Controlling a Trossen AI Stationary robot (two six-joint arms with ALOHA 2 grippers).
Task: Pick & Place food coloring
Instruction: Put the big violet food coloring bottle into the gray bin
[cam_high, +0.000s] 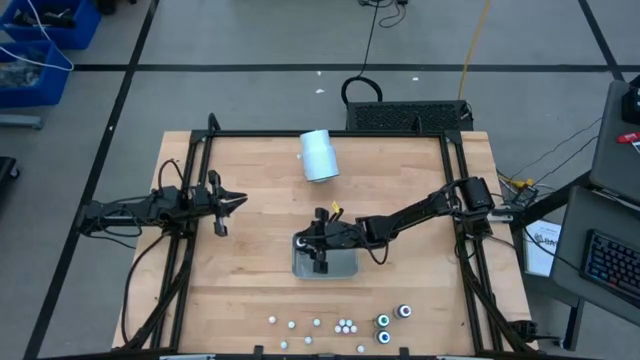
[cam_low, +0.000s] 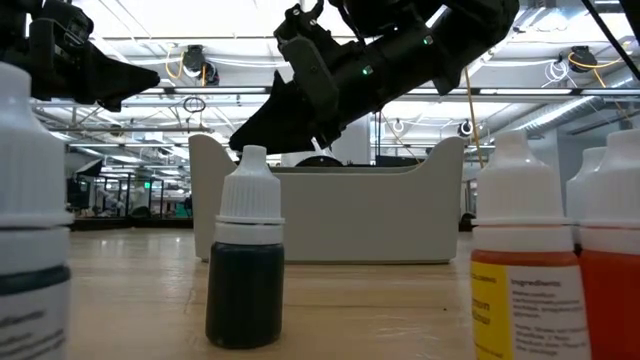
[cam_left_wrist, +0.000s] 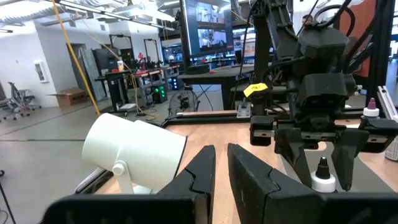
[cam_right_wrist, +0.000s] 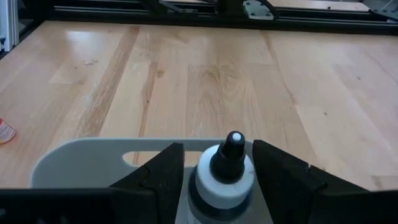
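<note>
One food coloring bottle (cam_right_wrist: 225, 171), with a white cap and a black tip, stands upright in the grey tray (cam_high: 345, 268) at the table's middle. My right gripper (cam_high: 320, 255) hovers over it, open, one finger on each side of the cap. The left wrist view shows the same bottle (cam_left_wrist: 323, 177) between those fingers. Several more bottles (cam_high: 345, 325) stand near the table's front edge, some small and white, some dark with ringed tops (cam_high: 383, 322). My left gripper (cam_high: 238, 203) waits at the table's left, its fingers a narrow slit apart around nothing. My right gripper's fingers (cam_right_wrist: 163, 171) flank the bottle's cap (cam_right_wrist: 214, 186), slanting down from the table's right. A gap shows on one side. Whether the other finger touches the cap, I cannot tell. The bottle stands on the tray floor.
A pale-blue cylinder (cam_high: 320, 155) lies on its side at the table's far middle. In the low view, a dark green bottle (cam_low: 245, 270) and orange ones (cam_low: 520, 260) stand in front of the tray (cam_low: 330, 210). Bare wood lies between the tray and the front row.
</note>
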